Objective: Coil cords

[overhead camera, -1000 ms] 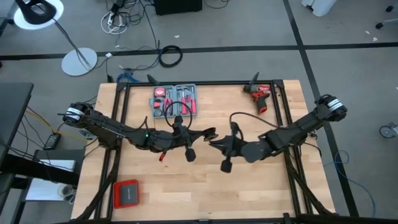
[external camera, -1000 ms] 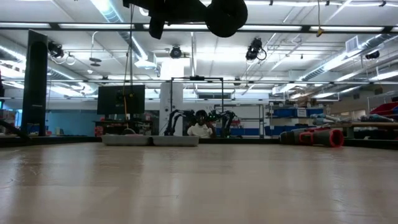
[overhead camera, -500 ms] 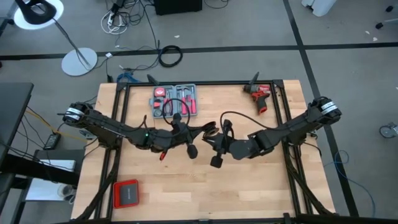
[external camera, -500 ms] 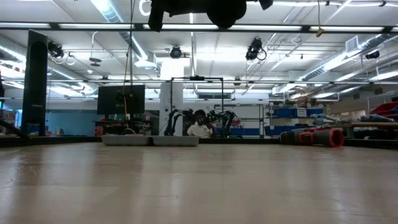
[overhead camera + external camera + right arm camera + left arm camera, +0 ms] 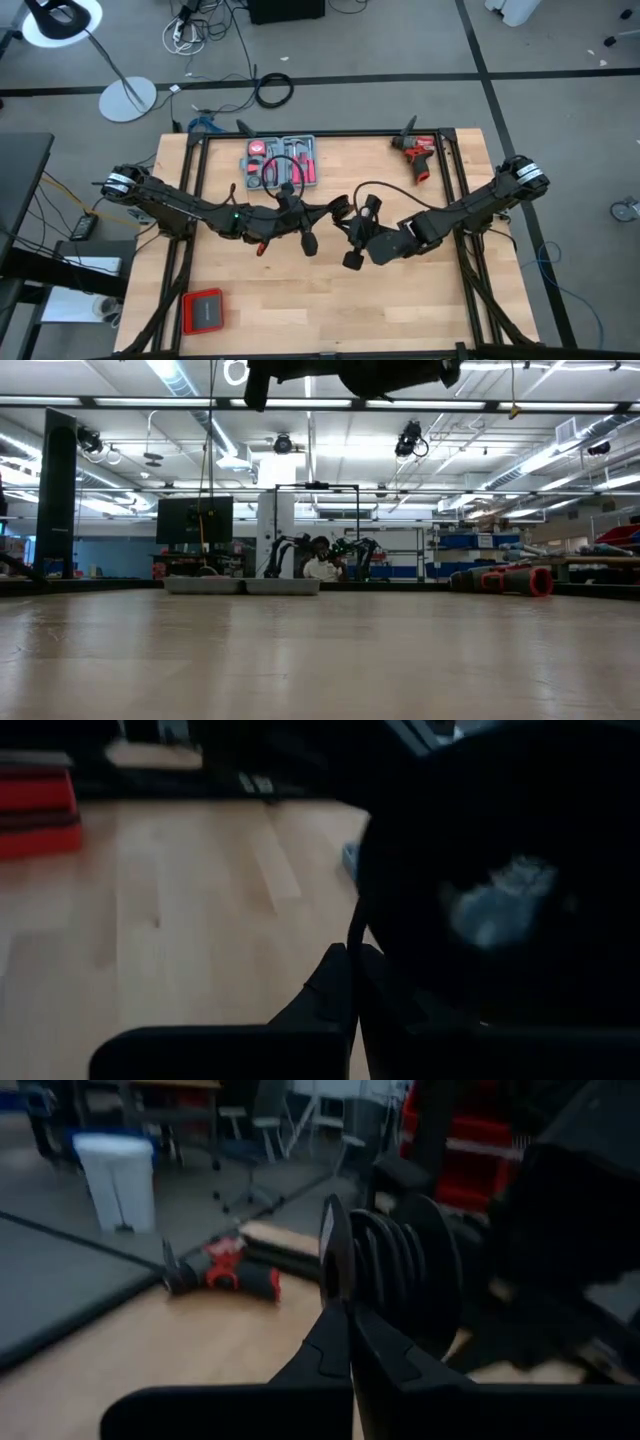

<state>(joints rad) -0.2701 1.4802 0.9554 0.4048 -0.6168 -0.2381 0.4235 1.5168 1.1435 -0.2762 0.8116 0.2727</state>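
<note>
Both arms meet over the middle of the wooden surface [image 5: 300, 300]. The left tool [image 5: 340, 209] has its fingers pinched together on a black spool wound with thin black cable [image 5: 362, 190], in the air between the two arms. The right tool [image 5: 352, 228] is likewise closed on that cable, close beside the left one. Behind them lie a grey tool case [image 5: 281, 162] with red-handled tools and a red drill [image 5: 417, 155]; a red-rimmed box [image 5: 203, 311] sits near the front. No writing is legible anywhere.
</note>
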